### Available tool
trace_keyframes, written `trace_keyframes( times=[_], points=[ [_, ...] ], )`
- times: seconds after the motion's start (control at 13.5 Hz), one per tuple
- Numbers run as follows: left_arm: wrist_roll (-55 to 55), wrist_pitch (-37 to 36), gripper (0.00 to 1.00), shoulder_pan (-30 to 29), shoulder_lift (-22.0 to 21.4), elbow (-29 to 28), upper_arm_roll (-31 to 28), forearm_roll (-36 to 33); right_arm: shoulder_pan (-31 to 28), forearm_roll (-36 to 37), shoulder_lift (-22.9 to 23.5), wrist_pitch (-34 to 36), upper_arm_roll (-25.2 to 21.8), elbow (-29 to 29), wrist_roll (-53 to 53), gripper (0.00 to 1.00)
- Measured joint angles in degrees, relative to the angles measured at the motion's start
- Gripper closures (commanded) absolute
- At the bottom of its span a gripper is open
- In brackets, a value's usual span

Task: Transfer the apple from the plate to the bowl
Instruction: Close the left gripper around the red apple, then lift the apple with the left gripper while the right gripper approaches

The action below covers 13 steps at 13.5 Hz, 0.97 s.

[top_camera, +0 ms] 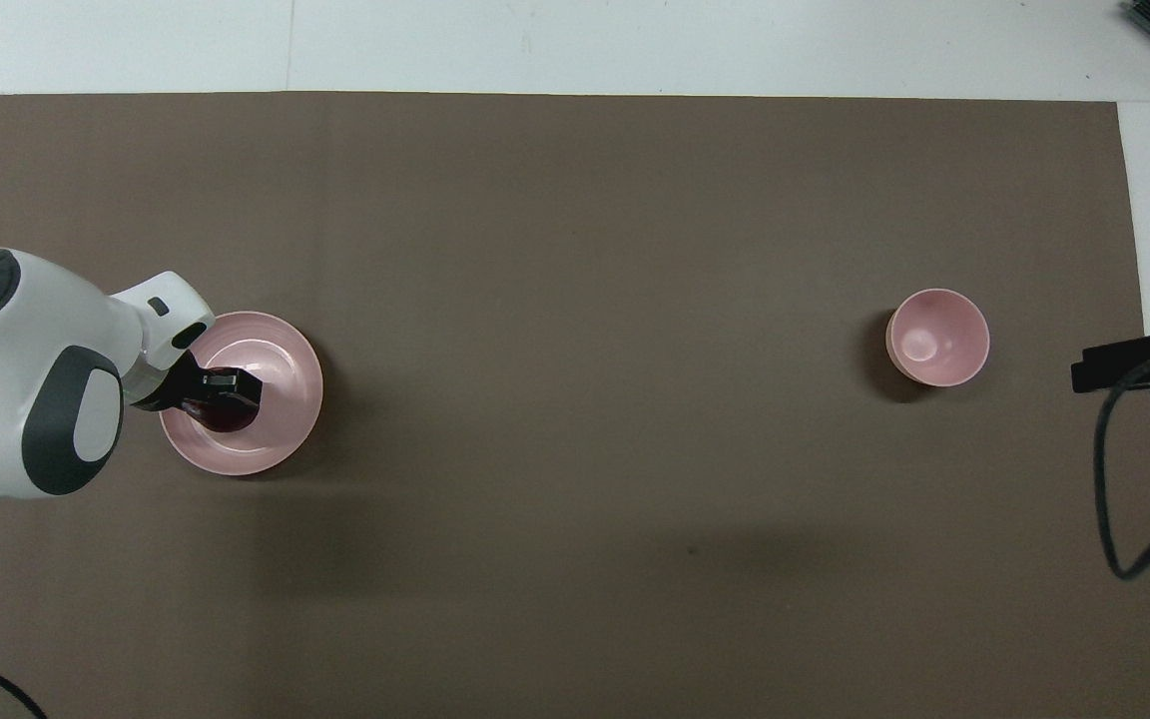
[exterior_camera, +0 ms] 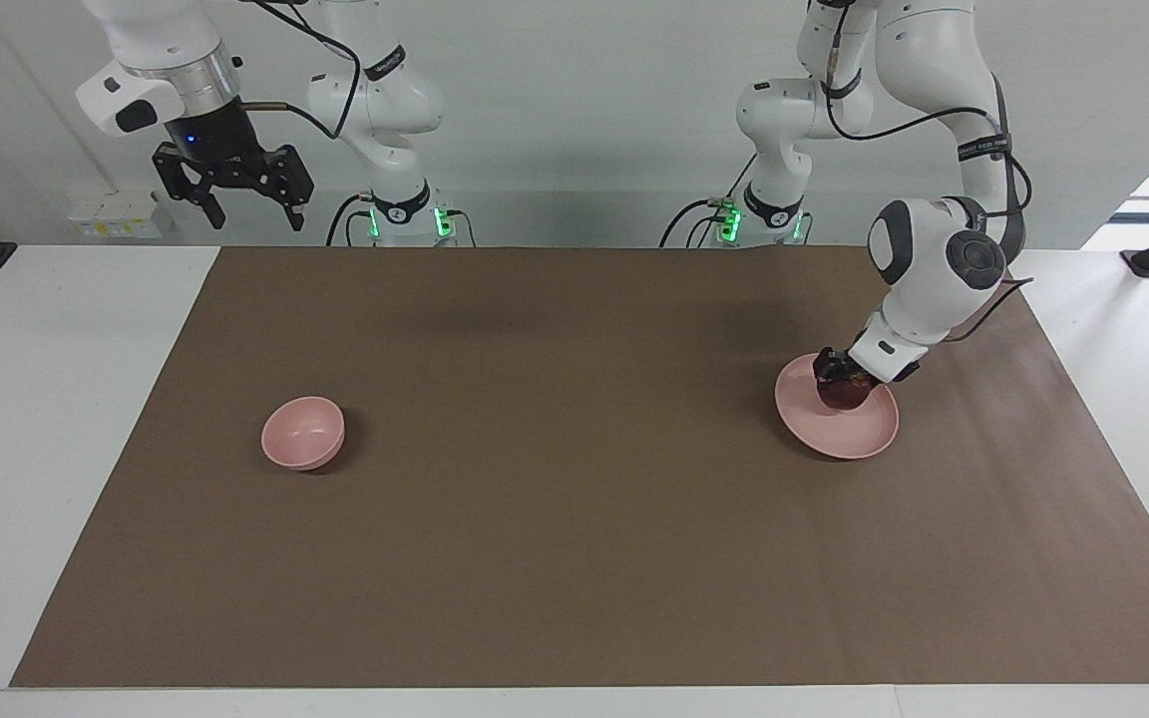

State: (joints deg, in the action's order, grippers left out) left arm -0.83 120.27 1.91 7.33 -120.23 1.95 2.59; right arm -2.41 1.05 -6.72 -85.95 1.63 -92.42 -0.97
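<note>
The dark red apple [exterior_camera: 845,395] lies on the pale pink plate [exterior_camera: 859,434] toward the left arm's end of the table. My left gripper [exterior_camera: 840,382] is down at the apple, tilted, right around it; the apple [top_camera: 223,411] and the plate [top_camera: 286,399] also show in the overhead view under the left gripper [top_camera: 228,391]. The small deep pink bowl [exterior_camera: 303,432] stands empty toward the right arm's end; it also shows in the overhead view [top_camera: 937,338]. My right gripper [exterior_camera: 250,211] waits open and empty, raised high near its base.
A brown mat [exterior_camera: 574,519] covers most of the white table. A black cable [top_camera: 1119,499] hangs from the right arm beside the mat's edge near the bowl.
</note>
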Motion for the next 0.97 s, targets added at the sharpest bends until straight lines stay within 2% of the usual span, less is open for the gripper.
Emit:
trace_keyframes(
  times=[0.37, 0.67, 0.97],
  points=[
    [13.4, -8.8, 1.0, 0.8, 4.0, 10.3, 0.4, 2.0, 0.0, 0.0, 0.0, 0.2, 0.0, 0.0, 0.0, 0.0],
    [27.5, -11.9, 1.0, 2.2, 5.7, 17.5, 0.6, 12.6, 0.0, -0.1, -0.1, 3.0, 0.0, 0.0, 0.4, 0.0],
    [43.7, -17.8, 1.0, 2.1, 5.7, 24.2, 0.5, 24.1, 0.1, -4.7, -0.3, 3.1, 0.0, -0.6, 2.2, 0.0]
  ],
)
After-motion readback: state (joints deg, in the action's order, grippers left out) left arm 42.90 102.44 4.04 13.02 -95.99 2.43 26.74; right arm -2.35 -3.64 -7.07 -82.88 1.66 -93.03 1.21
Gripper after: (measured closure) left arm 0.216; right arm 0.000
